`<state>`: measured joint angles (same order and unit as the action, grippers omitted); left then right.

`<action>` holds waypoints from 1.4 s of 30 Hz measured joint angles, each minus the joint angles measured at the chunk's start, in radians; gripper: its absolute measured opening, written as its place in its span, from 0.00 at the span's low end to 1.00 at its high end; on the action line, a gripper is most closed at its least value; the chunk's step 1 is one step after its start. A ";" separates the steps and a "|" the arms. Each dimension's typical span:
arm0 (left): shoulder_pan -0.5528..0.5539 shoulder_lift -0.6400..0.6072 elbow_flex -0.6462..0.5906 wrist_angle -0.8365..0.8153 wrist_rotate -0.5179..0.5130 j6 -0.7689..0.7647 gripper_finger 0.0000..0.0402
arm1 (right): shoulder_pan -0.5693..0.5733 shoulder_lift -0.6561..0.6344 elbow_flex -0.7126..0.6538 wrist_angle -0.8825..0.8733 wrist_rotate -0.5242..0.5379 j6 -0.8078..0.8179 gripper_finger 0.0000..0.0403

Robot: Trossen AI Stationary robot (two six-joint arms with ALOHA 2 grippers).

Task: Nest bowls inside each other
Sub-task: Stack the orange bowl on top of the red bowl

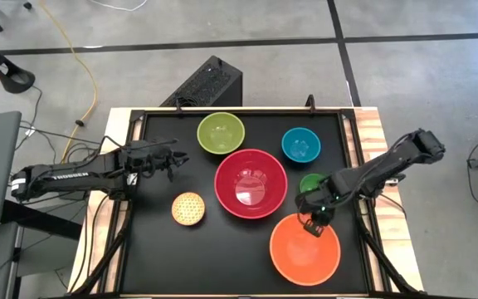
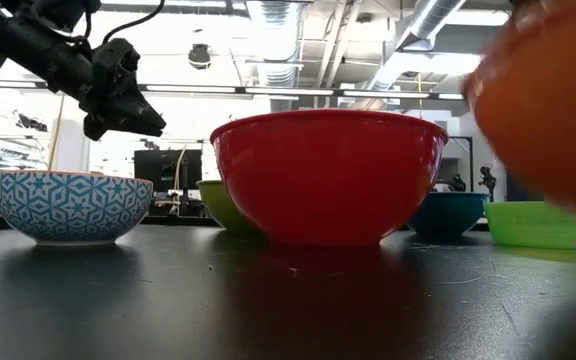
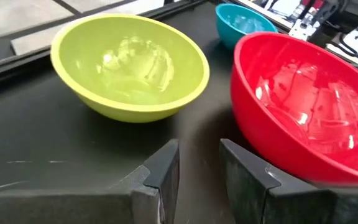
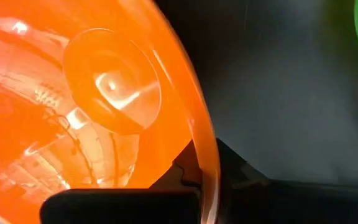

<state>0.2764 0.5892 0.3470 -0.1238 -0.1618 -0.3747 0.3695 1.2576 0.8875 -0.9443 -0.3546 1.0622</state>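
The big red bowl [image 1: 251, 183] sits in the middle of the table [image 1: 152, 249]. Just beside it, the right gripper [image 1: 312, 224] has its jaws pinching the orange bowl's [image 1: 305, 249] rim. That thin grip could slip — the bowl might tip or bump the small dark green bowl [image 1: 310, 183] nearby. The left gripper [image 1: 175, 158] waits on the red bowl's other side, jaws spread.

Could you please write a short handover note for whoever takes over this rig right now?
Right pincer: shut on the orange bowl's rim, bowl lifted off the table.
Left pincer: open, empty, raised left of the lime green bowl.
Red bowl mid-table; blue bowl behind it to the right; dotted yellow bowl to its left; small dark green bowl beside the right arm.
Done: nothing nested.
Left: all nesting.
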 joint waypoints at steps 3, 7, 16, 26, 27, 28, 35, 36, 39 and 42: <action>0.000 0.000 0.000 0.000 -0.011 -0.005 0.26 | -0.037 -0.048 0.099 -0.070 -0.045 -0.040 0.04; 0.000 0.000 0.000 0.000 -0.035 -0.008 0.26 | -0.114 -0.082 0.263 -0.171 -0.048 -0.076 0.04; 0.000 0.000 0.000 0.000 -0.048 -0.006 0.26 | -0.393 0.055 0.508 -0.251 0.173 -0.169 0.04; 0.000 0.000 0.000 -0.001 -0.046 -0.013 0.26 | -0.597 0.320 0.554 -0.169 0.178 -0.356 0.05; 0.000 0.000 0.000 -0.001 -0.044 -0.013 0.26 | -0.608 0.337 0.554 -0.145 0.177 -0.367 0.05; 0.000 0.000 0.000 -0.001 -0.041 -0.013 0.26 | -0.617 0.353 0.555 -0.127 0.177 -0.374 0.05; 0.000 0.000 0.000 -0.001 -0.036 -0.020 0.26 | -0.647 0.426 0.554 -0.082 0.176 -0.420 0.05; 0.000 0.000 0.000 -0.001 -0.036 -0.026 0.26 | -0.647 0.432 0.555 -0.083 0.173 -0.425 0.05; 0.000 0.000 0.000 -0.002 -0.036 -0.031 0.26 | -0.644 0.444 0.555 -0.095 0.174 -0.436 0.05; -0.001 0.000 0.000 -0.008 -0.036 -0.031 0.26 | -0.639 0.454 0.555 -0.081 0.184 -0.435 0.05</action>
<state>0.2756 0.5892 0.3469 -0.1319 -0.1982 -0.4061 -0.2694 1.7114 1.4425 -1.0253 -0.1711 0.6277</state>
